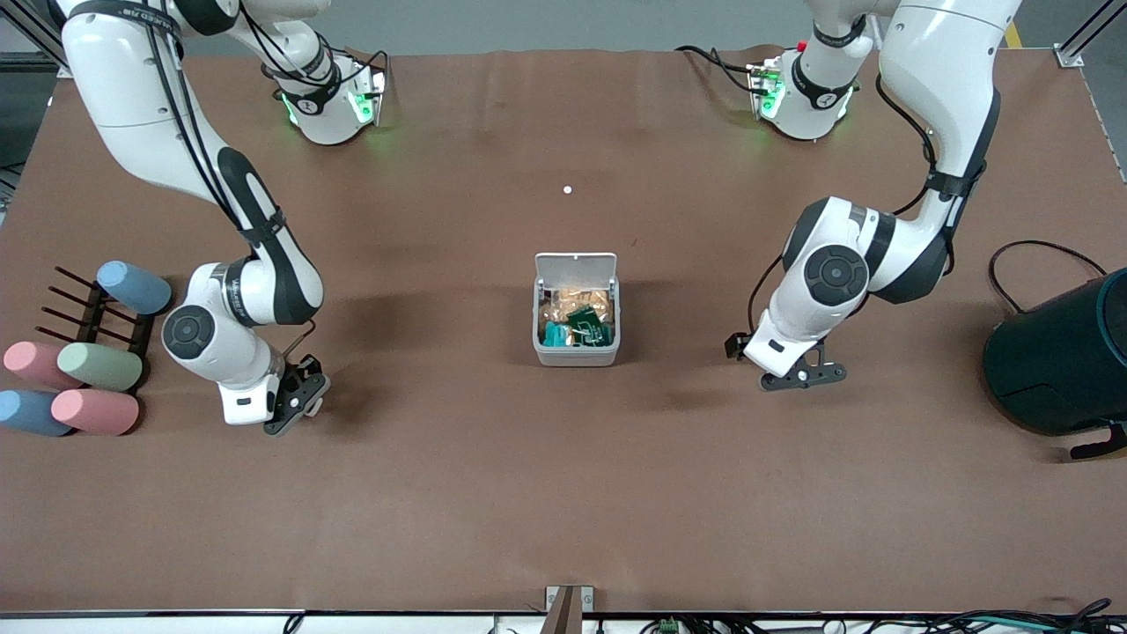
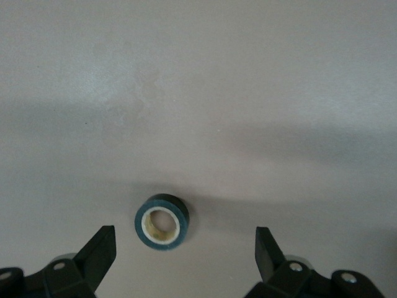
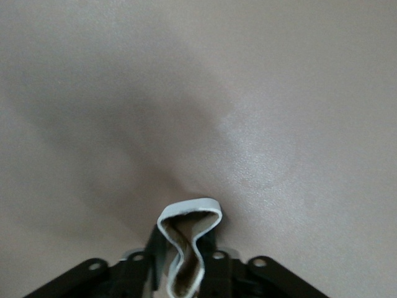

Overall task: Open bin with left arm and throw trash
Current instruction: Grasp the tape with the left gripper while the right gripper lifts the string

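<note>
The bin (image 1: 576,354) stands mid-table with its white lid (image 1: 576,265) tipped up and open; packets and wrappers lie inside. My left gripper (image 1: 803,377) hangs open over the table, beside the bin toward the left arm's end. In the left wrist view the gripper (image 2: 185,247) is spread wide, and a dark tape roll (image 2: 162,221) with a tan core lies flat on the table between its fingers, untouched. My right gripper (image 1: 295,401) is low over the table toward the right arm's end. In its wrist view the gripper (image 3: 185,251) is shut on a thin white loop (image 3: 189,210), which is pinched narrow.
A large dark teal cylinder (image 1: 1061,357) stands at the left arm's end of the table. Several pastel cylinders (image 1: 99,365) lie by a black rack (image 1: 84,310) at the right arm's end. A tiny white dot (image 1: 567,189) lies farther from the front camera than the bin.
</note>
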`<state>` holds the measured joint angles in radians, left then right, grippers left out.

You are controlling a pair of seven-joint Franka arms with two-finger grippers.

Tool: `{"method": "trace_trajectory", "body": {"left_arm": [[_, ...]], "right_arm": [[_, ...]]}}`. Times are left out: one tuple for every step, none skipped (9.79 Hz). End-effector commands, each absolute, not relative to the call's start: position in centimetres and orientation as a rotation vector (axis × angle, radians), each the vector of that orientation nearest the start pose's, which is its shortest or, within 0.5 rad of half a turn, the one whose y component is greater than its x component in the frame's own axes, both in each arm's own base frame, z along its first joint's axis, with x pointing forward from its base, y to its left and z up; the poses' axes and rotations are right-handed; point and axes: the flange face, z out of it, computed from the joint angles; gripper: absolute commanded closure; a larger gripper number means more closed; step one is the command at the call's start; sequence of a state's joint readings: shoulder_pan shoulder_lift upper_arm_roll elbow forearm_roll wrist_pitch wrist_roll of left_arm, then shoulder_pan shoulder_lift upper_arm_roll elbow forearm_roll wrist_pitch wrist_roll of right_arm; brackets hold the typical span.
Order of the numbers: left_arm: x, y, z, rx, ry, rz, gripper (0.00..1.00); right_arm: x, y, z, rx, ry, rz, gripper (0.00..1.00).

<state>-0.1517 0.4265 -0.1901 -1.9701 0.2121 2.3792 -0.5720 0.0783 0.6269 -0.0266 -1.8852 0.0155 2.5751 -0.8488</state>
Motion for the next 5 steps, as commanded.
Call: {"method": "trace_trajectory", "body": {"left_arm": [[57.2, -17.7, 23.5, -3.091, -0.138, -0.079, 0.01], [57.2, -17.6, 22.9, -3.091, -0.14, -0.067, 0.01], [57.3, -17.4, 22.8, -3.091, -0.149, -0.066, 0.02], [57.4, -16.9, 22.5, -3.098, -0.184, -0.06, 0.03], [57.4, -17.0, 21.5, -3.109, -0.182, -0.064, 0.03]], "right_arm": [[64.1, 3.3, 18.3, -2.86, -1.344, -0.095, 0.92], [64.2, 3.5, 18.7, -2.853, -1.336, -0.08, 0.93], [64.7, 4.8, 20.0, -2.829, -1.258, -0.114, 0.92], [65.0, 5.0, 20.9, -2.811, -1.112, -0.148, 0.93], [64.9, 6.1, 21.6, -2.773, -0.971, -0.178, 0.93]]}}
